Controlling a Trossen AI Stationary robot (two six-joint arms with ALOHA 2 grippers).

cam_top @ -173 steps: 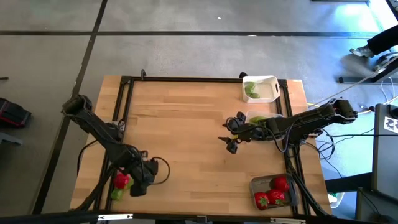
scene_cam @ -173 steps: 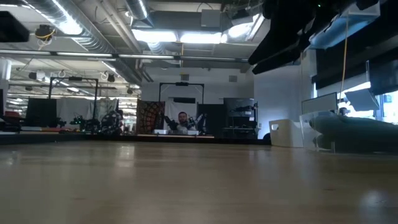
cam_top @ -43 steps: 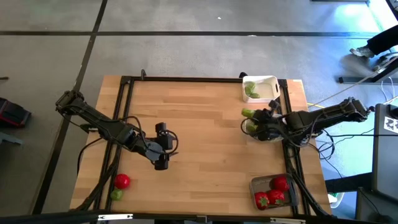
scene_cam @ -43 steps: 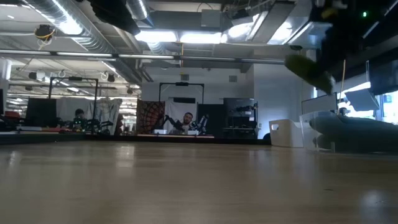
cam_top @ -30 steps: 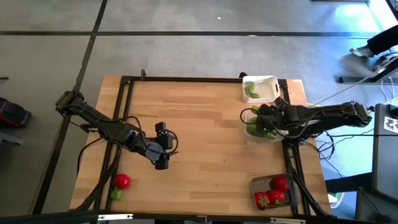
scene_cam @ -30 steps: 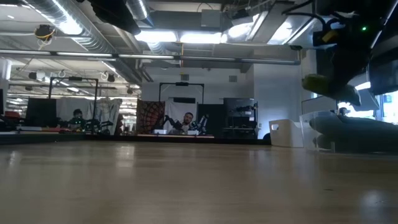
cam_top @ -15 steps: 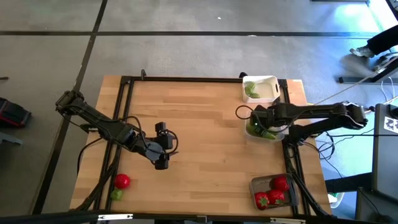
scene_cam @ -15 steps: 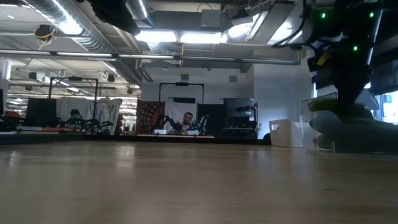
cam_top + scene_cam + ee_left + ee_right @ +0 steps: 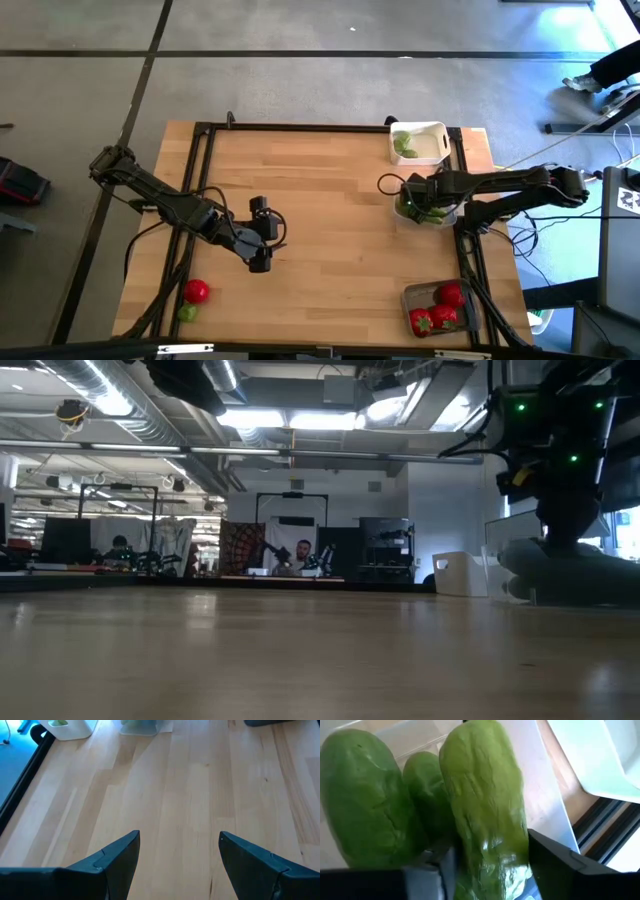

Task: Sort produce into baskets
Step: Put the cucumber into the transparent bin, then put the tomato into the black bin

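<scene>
My right gripper (image 9: 412, 204) points steeply down into the clear basket (image 9: 399, 214) at the table's right edge. In the right wrist view a long green pod (image 9: 485, 815) lies between its parted fingers, on top of two other pods (image 9: 362, 800). My left gripper (image 9: 262, 240) hangs open over bare wood left of the table's middle, nothing between its fingers (image 9: 177, 845). A red tomato (image 9: 197, 291) and a small green lime (image 9: 187, 313) lie on the table near its front left corner. My right gripper comes from above with one finger (image 9: 560, 862) on either side of the top pod's near end (image 9: 492, 865), across the pod. The pod lies on the pods below it in the clear basket. I cannot tell whether the fingers touch it.
A white basket (image 9: 436, 131) with green pieces stands at the far right corner. A dark basket (image 9: 410, 293) with red tomatoes stands at the near right. A black frame (image 9: 200, 160) runs along the table's edges. Bare wood spreads across the middle.
My right gripper has sunk with the green pod into the clear basket and tipped to point more steeply down. In the low view the pod has dropped from above the basket to behind its wall.
</scene>
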